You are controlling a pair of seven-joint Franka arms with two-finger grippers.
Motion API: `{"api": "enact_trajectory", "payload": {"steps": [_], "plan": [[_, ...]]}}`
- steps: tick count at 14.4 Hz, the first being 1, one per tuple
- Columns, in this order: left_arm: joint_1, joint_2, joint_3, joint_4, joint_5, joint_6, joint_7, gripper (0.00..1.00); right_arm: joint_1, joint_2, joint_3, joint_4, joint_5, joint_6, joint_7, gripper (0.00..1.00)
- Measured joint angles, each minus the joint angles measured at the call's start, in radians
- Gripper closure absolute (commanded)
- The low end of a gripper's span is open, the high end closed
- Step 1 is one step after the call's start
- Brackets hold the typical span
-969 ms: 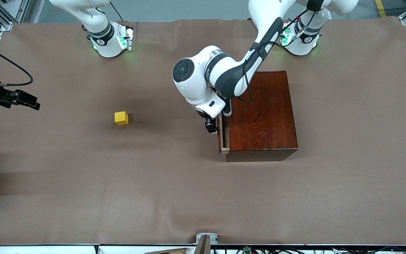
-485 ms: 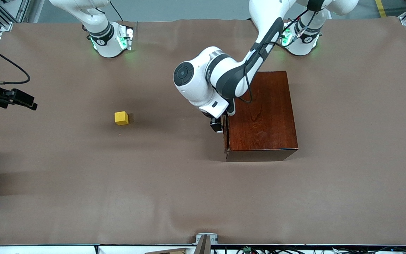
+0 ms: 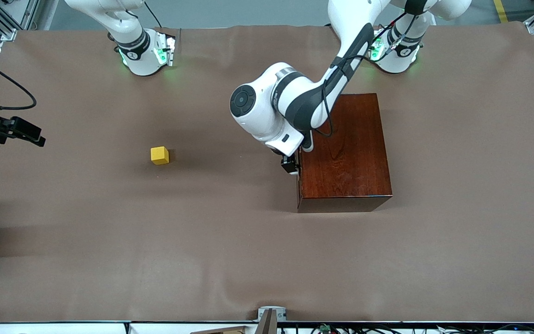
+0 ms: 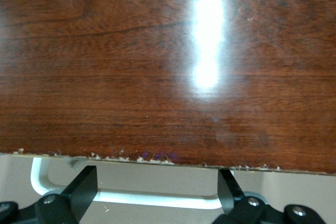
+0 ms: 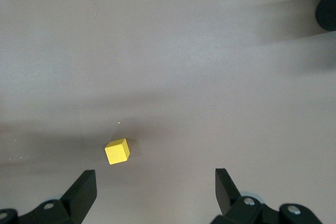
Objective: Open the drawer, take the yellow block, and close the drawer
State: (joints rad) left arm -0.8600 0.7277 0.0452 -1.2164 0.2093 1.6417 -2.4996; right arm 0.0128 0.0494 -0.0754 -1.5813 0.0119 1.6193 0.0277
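One small yellow block (image 3: 159,155), glossy box (image 3: 346,153)

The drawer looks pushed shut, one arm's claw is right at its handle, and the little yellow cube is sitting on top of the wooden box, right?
Not quite. The yellow block sits on the bare table, well away from the wooden box, toward the right arm's end, as the front view shows. The drawer is shut, and the left gripper is at its handle.

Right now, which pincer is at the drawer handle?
The left pincer: its open fingers are at the white handle of the shut drawer. The right pincer hangs open over bare table near the yellow block.
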Motion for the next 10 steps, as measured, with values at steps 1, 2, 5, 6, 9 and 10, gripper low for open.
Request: {"api": "enact_trajectory", "payload": {"steps": [1,2,5,6,9,10], "plan": [[-0.001,0.0,0.0,0.0,0.001,0.0,0.0,0.0,0.0,0.0,0.0,0.0,0.0,0.0,0.0,0.0],[-0.002,0.0,0.0,0.0,0.001,-0.001,0.0,0.0,0.0,0.0,-0.001,0.0,0.0,0.0,0.0,0.0],[-0.004,0.0,-0.002,0.002,0.001,-0.006,-0.011,0.0,0.0,0.0,-0.001,0.0,0.0,-0.001,0.0,0.0],[-0.005,-0.002,-0.005,0.003,0.001,-0.009,-0.021,0.0,0.0,0.0,-0.001,-0.001,0.0,-0.001,0.0,0.0],[-0.022,-0.03,-0.008,0.013,0.001,0.013,-0.044,0.0,0.0,0.0,-0.001,-0.001,0.0,-0.001,0.0,0.0],[-0.026,-0.05,-0.007,0.014,0.001,0.019,-0.052,0.0,0.0,0.0,-0.001,-0.001,0.0,-0.001,0.0,0.0]]}}
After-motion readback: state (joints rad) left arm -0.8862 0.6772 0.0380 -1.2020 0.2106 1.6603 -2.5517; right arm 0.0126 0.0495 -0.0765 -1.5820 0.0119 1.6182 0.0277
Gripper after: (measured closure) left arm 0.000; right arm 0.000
